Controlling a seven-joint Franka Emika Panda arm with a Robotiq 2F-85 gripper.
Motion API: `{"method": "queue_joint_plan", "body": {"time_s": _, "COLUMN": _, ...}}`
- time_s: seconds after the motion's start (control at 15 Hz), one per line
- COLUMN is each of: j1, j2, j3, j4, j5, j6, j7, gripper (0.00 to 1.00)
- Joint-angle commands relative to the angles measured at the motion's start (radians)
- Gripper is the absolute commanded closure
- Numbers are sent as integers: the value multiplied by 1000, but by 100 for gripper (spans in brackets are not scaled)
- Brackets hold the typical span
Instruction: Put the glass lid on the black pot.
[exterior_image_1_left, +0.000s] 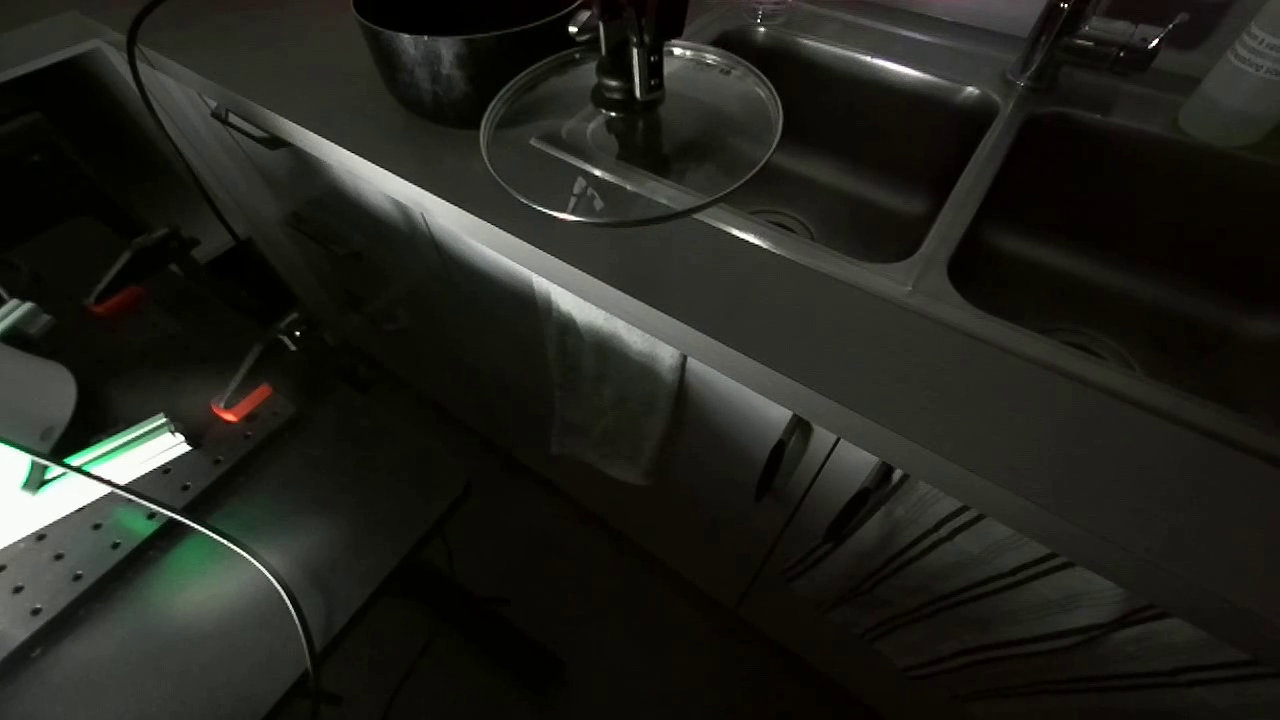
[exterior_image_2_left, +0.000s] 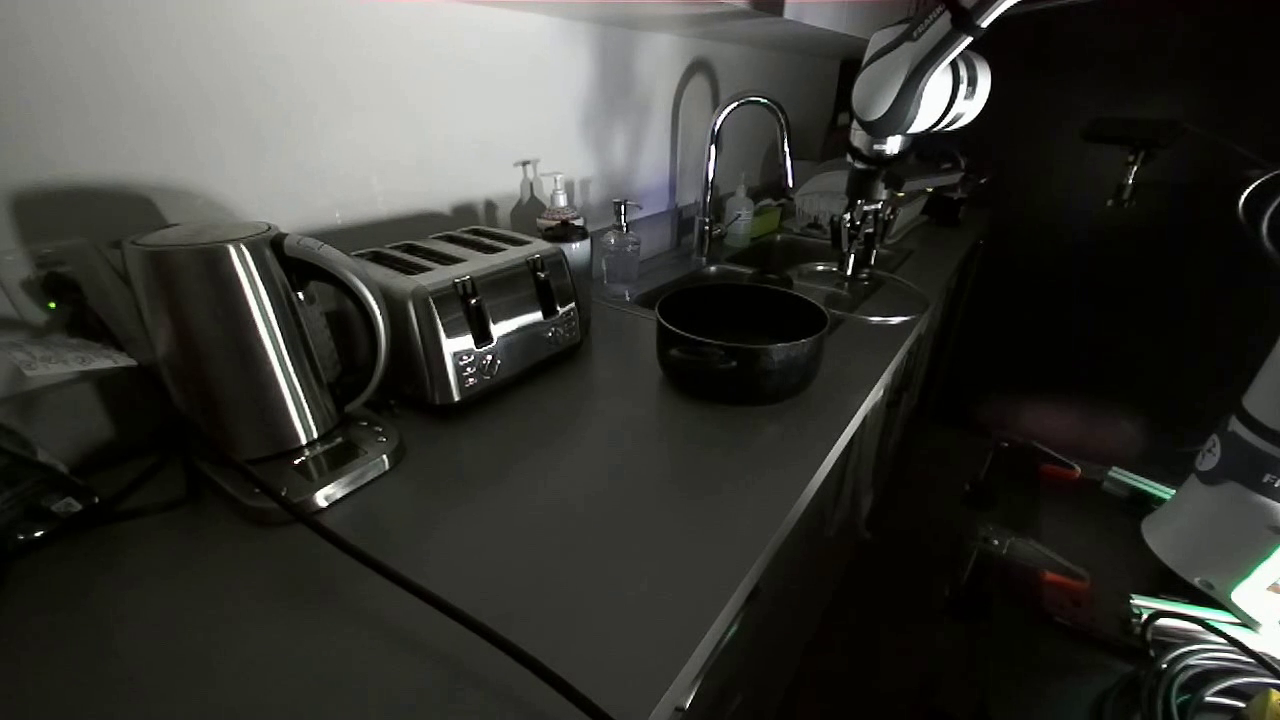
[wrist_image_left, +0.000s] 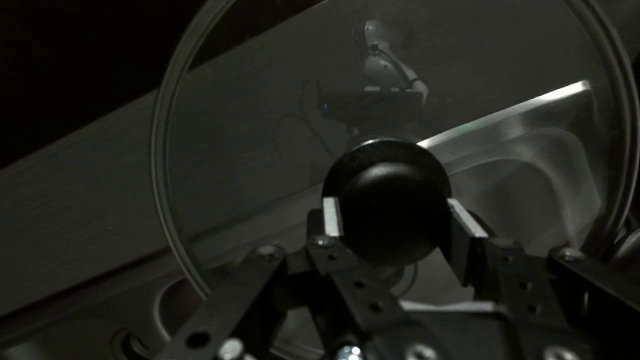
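While the claw (wrist_image_left: 397, 218) held the glass lid (exterior_image_1_left: 695, 138), the black pot (exterior_image_2_left: 748, 370) stood uncovered to one side

Since light was poor, took the grip from the wrist view: pads (wrist_image_left: 331, 217) stood against both flanks of the dark knob (wrist_image_left: 392, 225), claw clamped on it by all appearances. Lid looked near level, spread across the bench (exterior_image_1_left: 800, 315) and the sink basin (exterior_image_1_left: 860, 190) nearer the pot, as seen in an exterior view; height above the bench could not be read.

Pot stood upright on the bench, on the toaster (exterior_image_2_left: 505, 325) side of the claw, lid wholly off its mouth. In an exterior view the lid's edge crossed the pot's wall; whether they touched, could not tell.

All turned on that sideways offset. Lid was round, no long axis to line up, so centring seemed to matter and wrist turn hardly at all. Judged the coming move a lift clear of the pot's rim, then travel along the bench toward the toaster. Risk, to my mind: carried low, the lid could have knocked the pot's side.
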Motion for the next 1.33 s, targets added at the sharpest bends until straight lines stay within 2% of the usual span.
{"method": "queue_joint_plan", "body": {"time_s": 0.0, "j1": -6, "j2": -22, "j3": -11, "j4": 1, "j5": -15, "j6": -9, "j7": 0, "gripper": 75}}
{"method": "queue_joint_plan", "body": {"time_s": 0.4, "j1": -38, "j2": -50, "j3": -46, "j4": -22, "j5": -14, "j6": -13, "j7": -3, "gripper": 75}}
{"method": "queue_joint_plan", "body": {"time_s": 0.73, "j1": -40, "j2": -152, "j3": -59, "j4": -83, "j5": -42, "j6": -7, "j7": -7, "gripper": 75}}
{"method": "queue_joint_plan", "body": {"time_s": 1.27, "j1": 1, "j2": -379, "j3": -2, "j4": -166, "j5": -129, "j6": -34, "j7": -20, "gripper": 75}}
